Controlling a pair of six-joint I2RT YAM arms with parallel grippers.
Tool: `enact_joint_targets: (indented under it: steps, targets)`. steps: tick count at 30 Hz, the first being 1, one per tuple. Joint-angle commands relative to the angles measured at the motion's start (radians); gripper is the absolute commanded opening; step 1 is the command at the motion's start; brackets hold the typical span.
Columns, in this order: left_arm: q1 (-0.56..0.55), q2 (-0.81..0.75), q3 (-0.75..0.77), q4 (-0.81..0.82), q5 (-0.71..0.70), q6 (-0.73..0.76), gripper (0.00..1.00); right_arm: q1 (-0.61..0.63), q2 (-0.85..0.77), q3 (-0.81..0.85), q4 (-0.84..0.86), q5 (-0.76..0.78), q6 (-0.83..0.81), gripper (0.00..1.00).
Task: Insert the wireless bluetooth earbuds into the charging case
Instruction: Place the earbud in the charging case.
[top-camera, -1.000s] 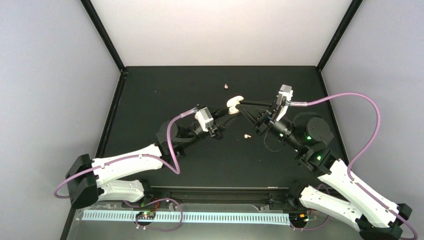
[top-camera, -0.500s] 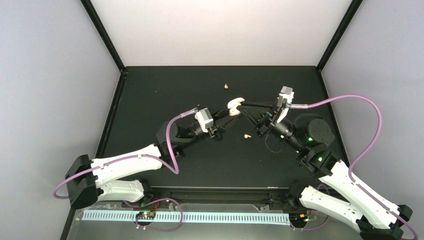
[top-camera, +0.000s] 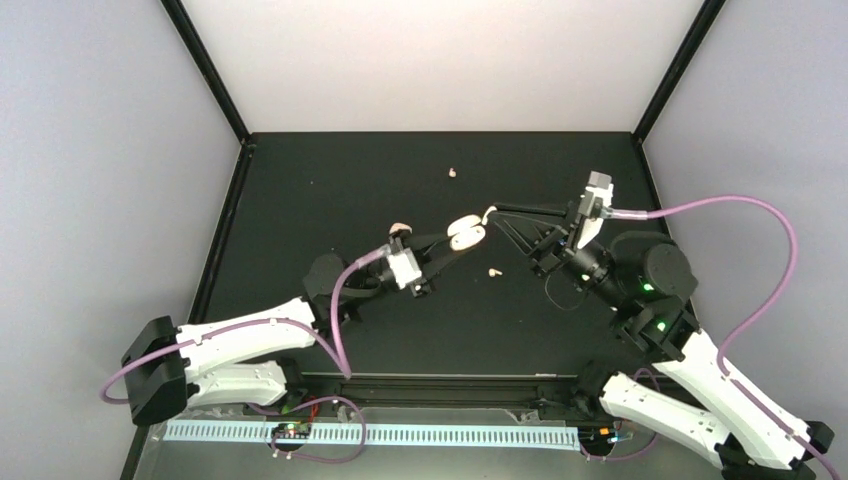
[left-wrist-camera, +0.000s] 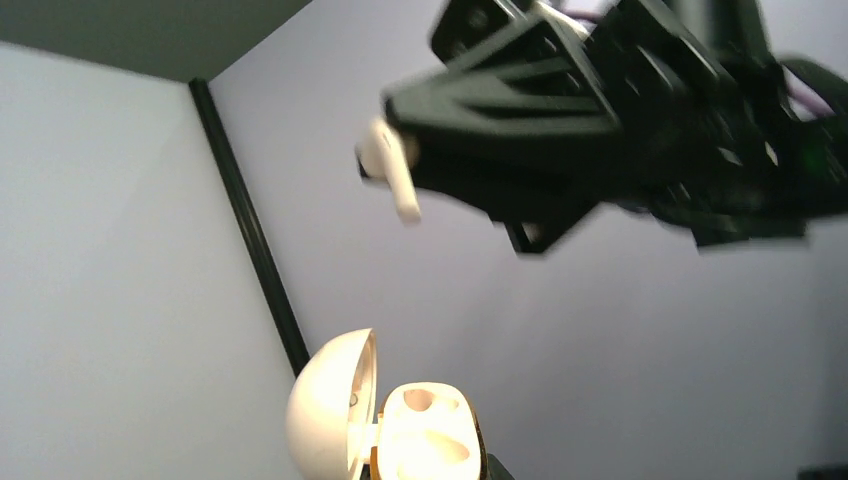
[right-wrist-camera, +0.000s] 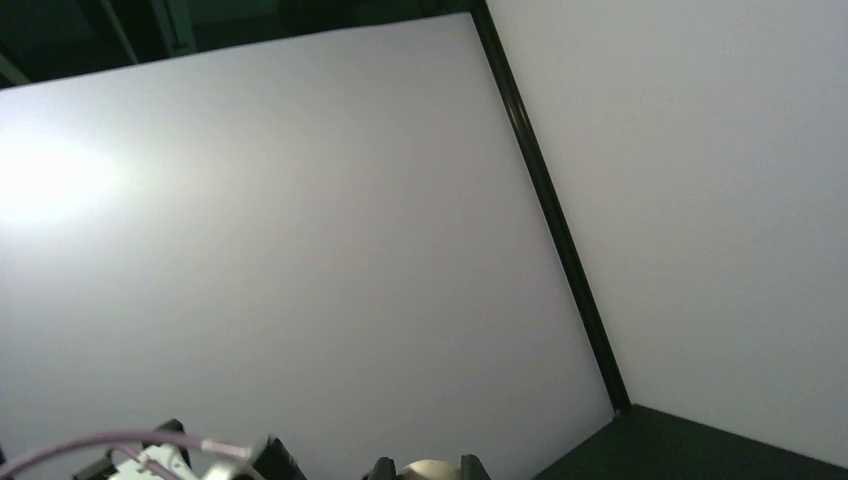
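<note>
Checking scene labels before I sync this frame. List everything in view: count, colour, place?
charging case: 1, cream-white, lid open, both sockets empty, in the left gripper
held earbud: 1, cream-white, in the right gripper, close to the case
loose earbuds: 2, cream-white, on the table, one far centre, one nearer, right of centre
small cream object: 1, by the left wrist, partly hidden; cannot tell what it is
table: 1, black
enclosure walls: pale grey, on three sides
cables: 2, purple, one per arm
left gripper: black, shut on the case
right gripper: black, shut on the earbud
</note>
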Motion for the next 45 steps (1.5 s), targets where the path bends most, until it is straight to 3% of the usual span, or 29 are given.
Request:
enact_joint_targets:
  steps: [1, 5, 11, 17, 20, 25, 30, 45]
  targets:
    - [-0.005, -0.083, -0.091, 0.103, 0.15, 0.266, 0.02, 0.0, -0.069, 0.063, -0.044, -0.028, 0.007, 0.01]
    - [-0.009, -0.197, -0.125, -0.038, 0.233, 0.446, 0.01, 0.001, -0.137, 0.104, -0.146, -0.023, -0.029, 0.01]
    - [-0.045, -0.32, -0.147, -0.187, 0.193, 0.678, 0.02, 0.001, -0.194, 0.148, -0.259, -0.015, -0.056, 0.01]
    - [-0.054, -0.345, -0.144, -0.205, 0.14, 0.713, 0.02, 0.0, -0.204, 0.145, -0.278, -0.013, -0.055, 0.01]
    - [-0.054, -0.326, -0.119, -0.199, 0.103, 0.646, 0.02, -0.001, -0.199, 0.128, -0.255, -0.015, -0.049, 0.01]
    - [-0.054, -0.205, 0.049, -0.322, -0.089, 0.317, 0.02, 0.0, -0.145, 0.101, -0.203, -0.056, -0.036, 0.01]
    - [-0.054, -0.08, 0.066, -0.152, -0.077, 0.094, 0.02, 0.0, -0.091, 0.073, -0.143, -0.062, -0.044, 0.01]
    - [-0.046, 0.089, 0.166, -0.048, -0.082, -0.205, 0.02, 0.002, -0.02, -0.019, -0.004, -0.049, -0.036, 0.01]
